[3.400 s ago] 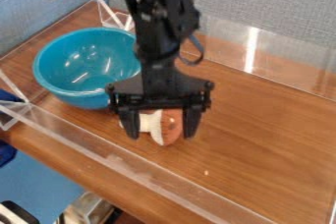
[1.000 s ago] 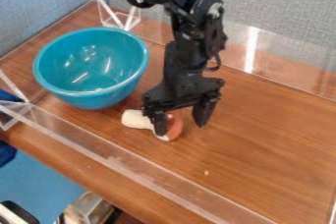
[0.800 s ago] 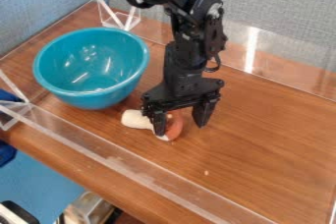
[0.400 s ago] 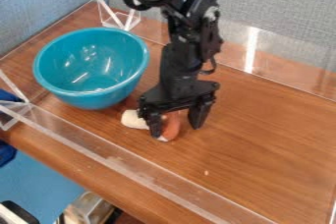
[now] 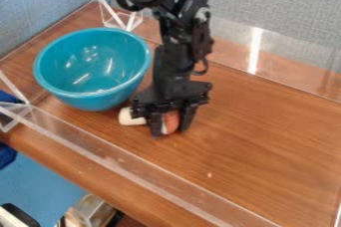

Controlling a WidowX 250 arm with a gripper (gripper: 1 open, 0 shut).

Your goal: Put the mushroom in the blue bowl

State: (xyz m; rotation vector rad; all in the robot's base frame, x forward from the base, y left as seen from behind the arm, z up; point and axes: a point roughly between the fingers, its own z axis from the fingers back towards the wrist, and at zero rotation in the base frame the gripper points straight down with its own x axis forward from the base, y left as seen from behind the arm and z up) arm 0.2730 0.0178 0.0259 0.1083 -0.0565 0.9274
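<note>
One black gripper reaches down over the toy mushroom, its fingers either side of the reddish-brown cap; whether they pinch it, I cannot tell. The mushroom lies on the wooden table, near the blue bowl.

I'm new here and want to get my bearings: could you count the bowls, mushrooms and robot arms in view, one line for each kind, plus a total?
Bowls: 1, the blue bowl
Mushrooms: 1, the mushroom, partly hidden by the gripper
Robot arms: 1, the black arm
Total: 3
</note>
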